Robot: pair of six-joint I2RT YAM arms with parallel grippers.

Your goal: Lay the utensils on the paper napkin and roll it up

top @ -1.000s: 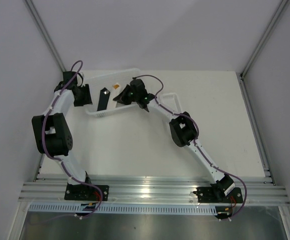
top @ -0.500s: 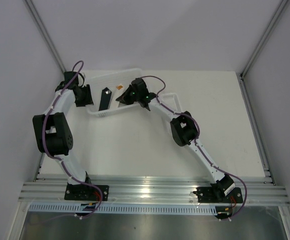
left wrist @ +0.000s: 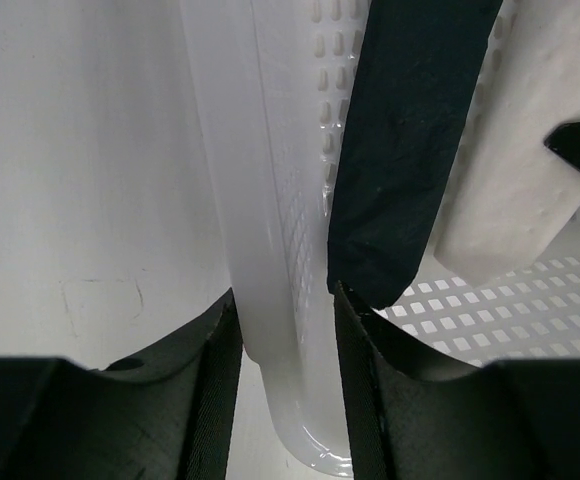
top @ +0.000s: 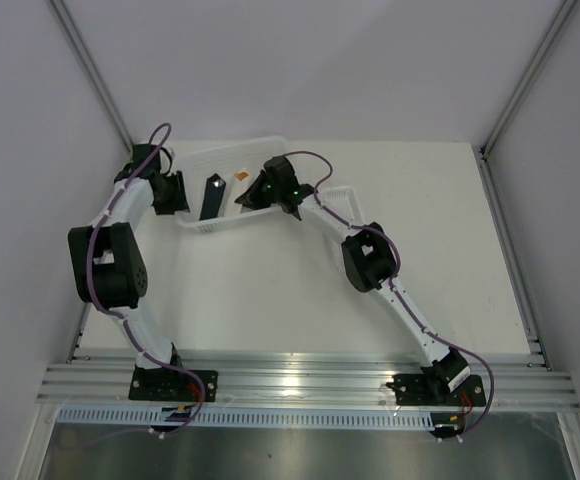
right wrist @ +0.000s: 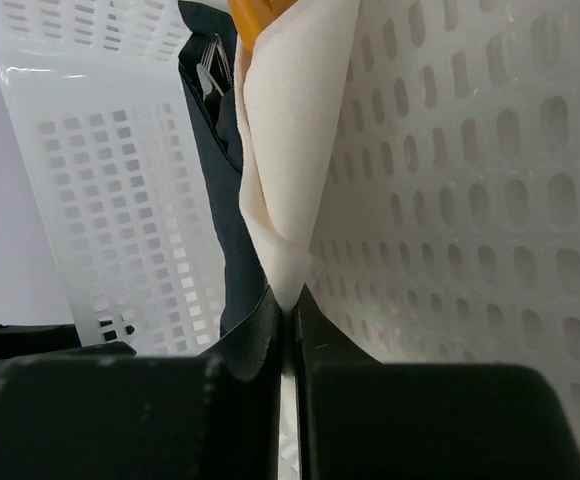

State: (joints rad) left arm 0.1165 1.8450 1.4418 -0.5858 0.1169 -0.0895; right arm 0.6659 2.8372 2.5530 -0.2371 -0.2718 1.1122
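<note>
My right gripper [right wrist: 290, 300] is shut on the lower corner of the folded white paper napkin [right wrist: 290, 150] inside the white slotted basket [right wrist: 450, 200]. An orange utensil [right wrist: 245, 15] pokes out at the napkin's top. From above the orange piece [top: 240, 175] shows just beyond my right gripper [top: 252, 195]. I cannot tell which utensil it is. My left gripper [left wrist: 283, 300] straddles and pinches the basket's left rim [left wrist: 260, 250]. It shows at the basket's left end in the top view [top: 175, 195].
A black upright block [top: 210, 195] stands in the basket between the two grippers, close to my left fingers [left wrist: 400, 150] and beside the napkin [right wrist: 225, 180]. A narrow white plastic piece [top: 338, 193] lies by the basket's right end, under my right arm. Walls enclose the table.
The basket and both grippers have shifted slightly to the right. The orange piece moved with them. My left gripper has closed a little; my right grip has stayed the same.
</note>
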